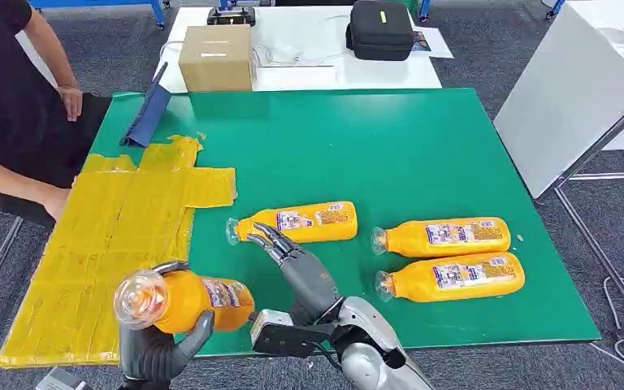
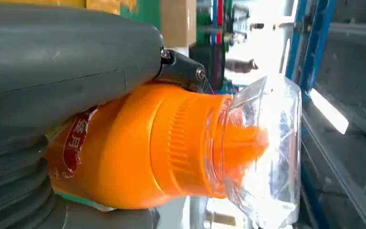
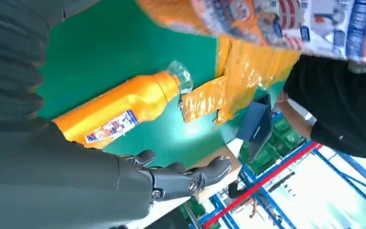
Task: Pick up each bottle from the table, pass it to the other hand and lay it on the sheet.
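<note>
Item: held bottle — gripped round its body by my left hand, off the table, cap toward the camera, at the near edge of the sheet. My right hand is empty, fingers spread and extended, hovering just right of the held bottle and near the closest of the lying bottles. Step in hand, as I judge it: the hand-over looks done, so I would swing the left hand out over the sheet, lower the bottle on its side, and let go only once the body rests flat — it is round and will roll if dropped. I would keep the right hand clear of the bottle beside it. Stock on the mat, all right of the sheet: first bottle just beside the sheet's edge; second and third well further right, lying side by side. Each: smooth orange plastic, printed label, ribbed orange collar, clear faceted cap — slippery, I expect. Sheet: yellow, crinkled, glossy film, taped in patches. Mat: flat green, matte. A person sits at the sheet's left side.
</note>
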Controlling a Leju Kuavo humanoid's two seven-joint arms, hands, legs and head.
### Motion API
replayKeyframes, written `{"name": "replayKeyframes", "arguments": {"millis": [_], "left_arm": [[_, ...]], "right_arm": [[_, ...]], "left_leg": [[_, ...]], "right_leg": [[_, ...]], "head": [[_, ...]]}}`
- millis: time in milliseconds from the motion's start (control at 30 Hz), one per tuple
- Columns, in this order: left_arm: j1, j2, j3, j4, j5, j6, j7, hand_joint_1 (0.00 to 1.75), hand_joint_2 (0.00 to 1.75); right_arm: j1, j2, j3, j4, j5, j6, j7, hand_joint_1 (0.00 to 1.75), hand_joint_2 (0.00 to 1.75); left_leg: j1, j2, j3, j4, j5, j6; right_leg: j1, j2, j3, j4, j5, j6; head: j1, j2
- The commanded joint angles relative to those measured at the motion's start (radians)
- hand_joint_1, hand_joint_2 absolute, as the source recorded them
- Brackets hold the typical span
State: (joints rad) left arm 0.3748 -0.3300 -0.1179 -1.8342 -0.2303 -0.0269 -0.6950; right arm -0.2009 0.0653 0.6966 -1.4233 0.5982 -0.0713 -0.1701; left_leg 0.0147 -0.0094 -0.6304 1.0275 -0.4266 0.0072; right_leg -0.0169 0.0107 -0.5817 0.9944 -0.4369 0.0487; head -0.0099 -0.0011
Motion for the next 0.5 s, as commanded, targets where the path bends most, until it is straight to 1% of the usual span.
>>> {"name": "replayKeyframes", "arguments": {"millis": [33, 133, 200, 267, 300, 333, 400, 433, 500], "left_arm": [[-0.021, 0.076, 0.072, -0.086, -0.319, 0.243, 0.005, 1.75, 1.75], [-0.011, 0.068, 0.081, -0.081, -0.423, 0.322, -0.003, 1.75, 1.75], [-0.016, 0.07, 0.073, -0.063, -0.496, 0.376, -0.001, 1.75, 1.75], [-0.039, 0.086, 0.043, -0.007, -0.641, 0.477, 0.038, 1.75, 1.75], [-0.055, 0.109, 0.017, 0.034, -0.726, 0.545, 0.086, 1.75, 1.75], [-0.064, 0.117, 0.009, 0.06, -0.785, 0.58, 0.109, 1.75, 1.75], [-0.091, 0.15, -0.017, 0.147, -1.022, 0.699, 0.226, 1.75, 1.75], [-0.112, 0.167, -0.026, 0.203, -1.181, 0.725, 0.32, 1.75, 1.75], [-0.143, 0.213, -0.037, 0.268, -1.341, 0.725, 0.432, 1.75, 1.75]], "right_arm": [[-0.045, -0.069, -0.103, -0.031, -0.017, 0.028, 0.004, 0.0, 1.75], [-0.014, -0.08, -0.115, -0.049, 0.016, 0.038, -0.001, 0.0, 1.75], [-0.018, -0.083, -0.113, -0.04, 0.02, 0.039, 0.001, 0.0, 1.75], [-0.041, -0.09, -0.117, -0.017, 0.024, 0.038, 0.003, 0.0, 1.75], [-0.059, -0.097, -0.119, -0.003, 0.021, 0.043, 0.006, 0.0, 1.75], [-0.07, -0.102, -0.121, 0.005, 0.017, 0.048, 0.008, 0.0, 1.75], [-0.104, -0.121, -0.122, 0.03, -0.006, 0.067, 0.015, 0.0, 1.75], [-0.135, -0.126, -0.122, 0.059, -0.024, 0.079, 0.015, 0.0, 1.75], [-0.182, -0.126, -0.126, 0.106, -0.044, 0.091, 0.011, 0.0, 1.75]], "left_leg": [[0.0, 0.0, 0.001, -0.001, 0.0, 0.0], [0.0, 0.0, 0.003, -0.001, 0.0, 0.001], [0.0, 0.0, 0.005, -0.002, -0.001, 0.001], [0.0, 0.0, 0.004, -0.002, 0.0, 0.0], [0.0, -0.001, 0.005, -0.003, 0.0, 0.001], [0.0, -0.001, 0.006, -0.003, 0.0, 0.001], [0.0, -0.001, 0.007, -0.005, 0.001, 0.001], [0.0, -0.001, 0.008, -0.005, 0.001, 0.001], [0.0, 0.0, 0.008, -0.006, 0.002, 0.001]], "right_leg": [[0.0, -0.001, 0.001, 0.0, 0.0, -0.001], [0.001, -0.002, 0.004, -0.002, 0.0, -0.002], [0.001, -0.002, 0.005, -0.002, -0.001, -0.003], [0.001, -0.002, 0.004, -0.002, -0.001, -0.002], [0.001, -0.003, 0.006, -0.003, -0.001, -0.002], [0.0, -0.003, 0.006, -0.003, 0.0, -0.003], [0.001, -0.003, 0.008, -0.005, 0.0, -0.003], [0.001, -0.004, 0.008, -0.005, 0.0, -0.003], [0.0, -0.003, 0.009, -0.006, 0.001, -0.004]], "head": [[0.0, 0.0], [0.0, 0.0], [0.0, 0.0], [0.0, 0.0], [0.0, 0.0], [0.0, 0.0], [0.0, 0.0], [0.0, 0.0], [0.0, 0.0]]}}
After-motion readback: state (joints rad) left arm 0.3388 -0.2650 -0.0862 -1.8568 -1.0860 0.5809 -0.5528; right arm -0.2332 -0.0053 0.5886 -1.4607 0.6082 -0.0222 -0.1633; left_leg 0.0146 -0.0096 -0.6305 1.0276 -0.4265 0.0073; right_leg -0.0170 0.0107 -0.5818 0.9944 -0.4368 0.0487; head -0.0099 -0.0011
